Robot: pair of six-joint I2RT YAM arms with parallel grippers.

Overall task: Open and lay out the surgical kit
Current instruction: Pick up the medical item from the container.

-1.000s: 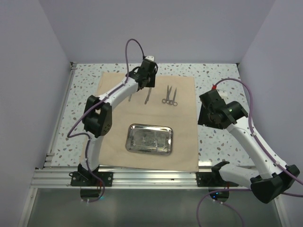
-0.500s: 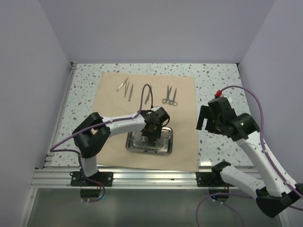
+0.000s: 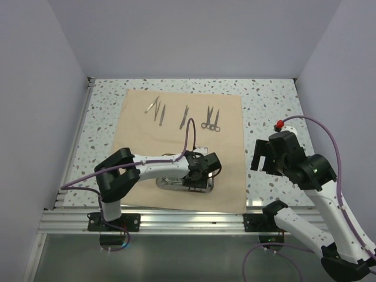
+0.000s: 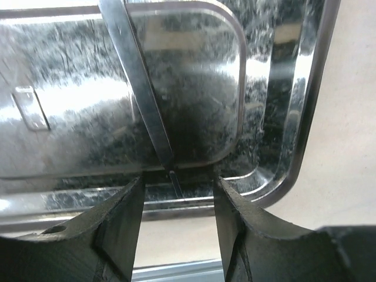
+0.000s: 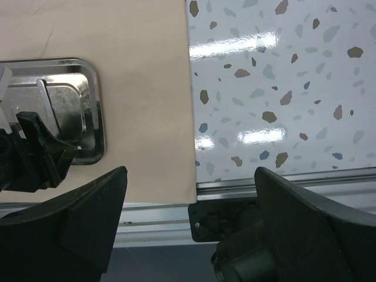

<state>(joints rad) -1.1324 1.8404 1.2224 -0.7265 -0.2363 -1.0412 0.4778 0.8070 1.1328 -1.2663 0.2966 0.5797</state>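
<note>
The beige cloth wrap (image 3: 226,176) lies spread flat. The steel tray (image 3: 166,183) sits on its near middle and also shows in the left wrist view (image 4: 296,111) and the right wrist view (image 5: 97,111). My left gripper (image 3: 197,175) is low over the tray's near right part, jaws open (image 4: 177,183). A thin metal scalpel handle lies in the tray, its tip between my fingers, untouched. Four thin tools and two scissors (image 3: 211,118) lie in a row on the far cloth. My right gripper (image 3: 262,156) hangs open and empty (image 5: 191,202) above the cloth's right edge.
The speckled tabletop (image 3: 264,106) surrounds the cloth. An aluminium rail (image 3: 188,220) runs along the near edge, also in the right wrist view (image 5: 153,214). Purple-grey walls close in left, right and back. The left arm's black gripper body shows in the right wrist view (image 5: 29,161).
My left gripper has moved from the far end of the cloth down to the tray. My right arm has drawn back toward the near right and stayed open.
</note>
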